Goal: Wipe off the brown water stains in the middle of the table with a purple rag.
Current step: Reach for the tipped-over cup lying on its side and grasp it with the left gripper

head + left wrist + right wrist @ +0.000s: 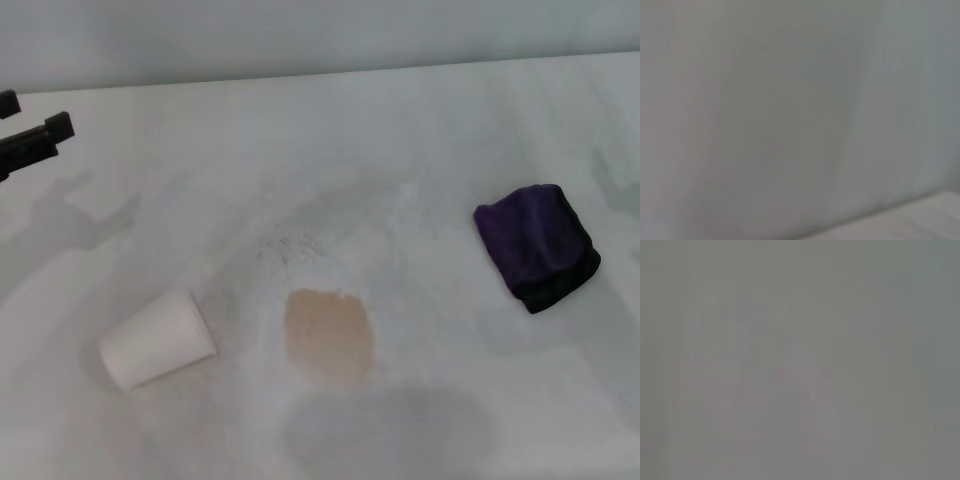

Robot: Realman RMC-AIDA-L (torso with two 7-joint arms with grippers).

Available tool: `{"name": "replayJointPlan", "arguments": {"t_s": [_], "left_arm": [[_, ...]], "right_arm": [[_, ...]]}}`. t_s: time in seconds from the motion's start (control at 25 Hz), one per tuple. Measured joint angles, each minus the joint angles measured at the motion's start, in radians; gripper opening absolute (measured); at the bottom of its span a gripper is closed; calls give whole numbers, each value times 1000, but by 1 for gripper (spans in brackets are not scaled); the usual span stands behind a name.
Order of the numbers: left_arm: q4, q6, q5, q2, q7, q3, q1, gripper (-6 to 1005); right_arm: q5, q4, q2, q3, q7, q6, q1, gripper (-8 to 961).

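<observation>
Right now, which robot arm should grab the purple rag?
Probably the right: the purple rag lies on the robot's right side, while the left gripper sits at the far left edge.

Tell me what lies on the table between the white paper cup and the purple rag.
In the head view, the brown water stains lie between the cup and the purple rag; otherwise bare table.

Only the left gripper (30, 135) shows of the robot. It is matte black, with blocky, square-ended fingers (58, 125). No cables or markings are visible.
</observation>
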Motion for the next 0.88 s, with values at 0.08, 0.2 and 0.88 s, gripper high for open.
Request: {"name": "replayJointPlan", "arguments": {"t_s": [0.08, 0.2, 0.88], "left_arm": [[65, 57, 170, 27, -180, -40, -36, 888], [76, 96, 213, 35, -218, -61, -50, 887], [216, 527, 881, 63, -392, -122, -293, 887]], "right_arm": [[-1, 0, 0, 0, 7, 0, 0, 747], [-3, 3, 1, 0, 10, 0, 1, 747], [-9, 34, 2, -11, 11, 15, 11, 746]]}}
